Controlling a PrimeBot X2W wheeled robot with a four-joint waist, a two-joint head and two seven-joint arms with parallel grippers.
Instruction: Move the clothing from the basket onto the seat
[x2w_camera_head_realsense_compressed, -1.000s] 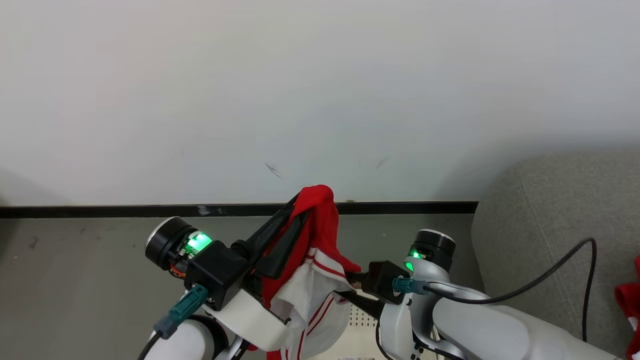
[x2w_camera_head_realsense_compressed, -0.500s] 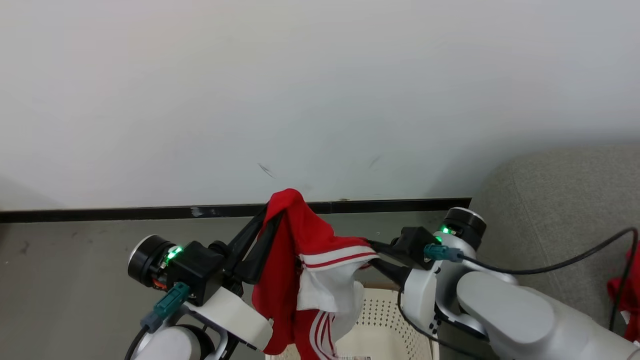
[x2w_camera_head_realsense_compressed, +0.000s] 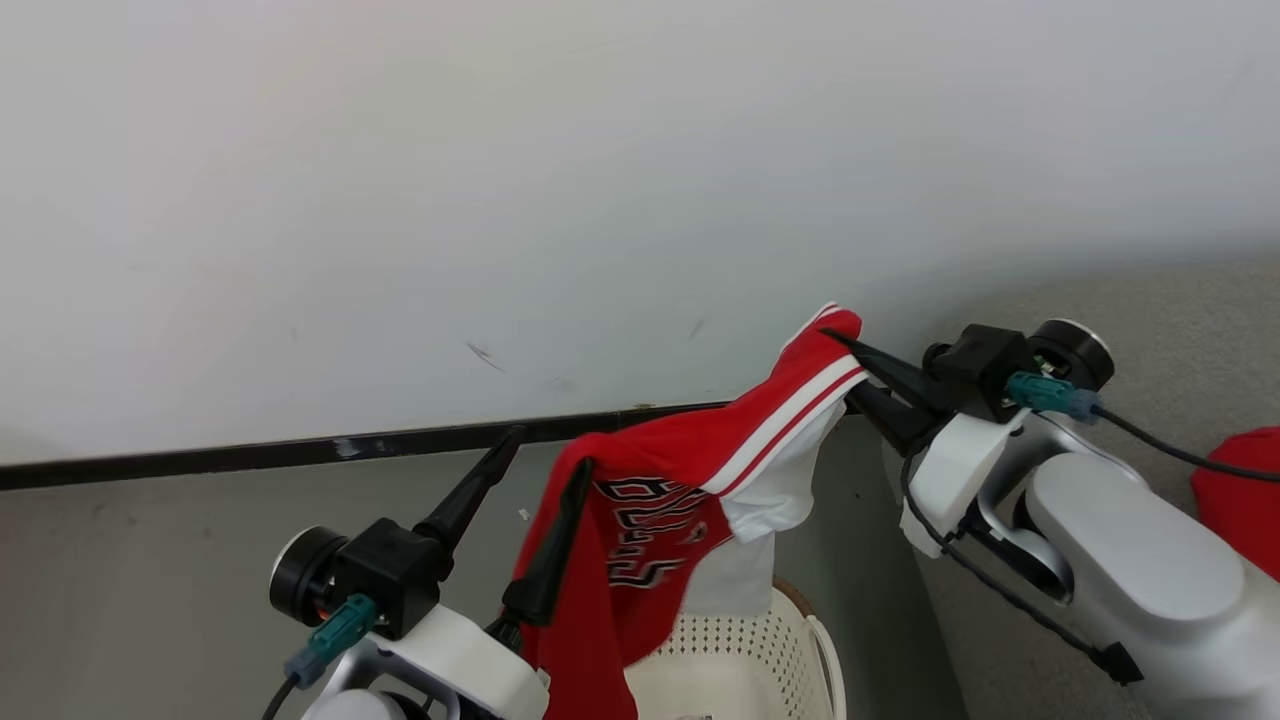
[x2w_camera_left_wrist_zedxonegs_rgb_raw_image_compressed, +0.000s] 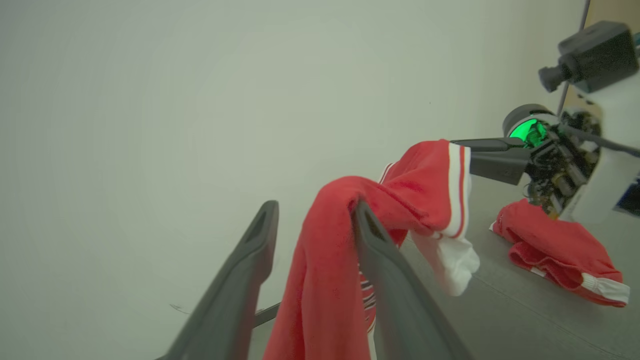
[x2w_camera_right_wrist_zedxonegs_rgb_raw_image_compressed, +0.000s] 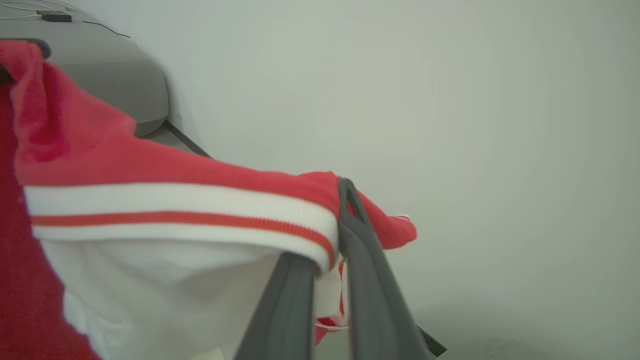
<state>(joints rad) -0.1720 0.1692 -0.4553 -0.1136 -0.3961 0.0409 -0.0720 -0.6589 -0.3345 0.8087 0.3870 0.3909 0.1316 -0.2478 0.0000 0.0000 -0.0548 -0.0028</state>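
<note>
Head view: jersey (x2w_camera_head_realsense_compressed: 640, 500) clamped in rt pincer (x2w_camera_head_realsense_compressed: 842, 368).

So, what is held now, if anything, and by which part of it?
The right gripper pinches the red jersey at its white-striped edge. The left gripper is open; the jersey only hangs over one finger.

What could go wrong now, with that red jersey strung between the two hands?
1. The jersey hangs over one finger of the open left hand; pulled toward the sofa, it may snag.
2. The right hand pinches only the striped hem; a slip could drop it back into the basket.
</note>
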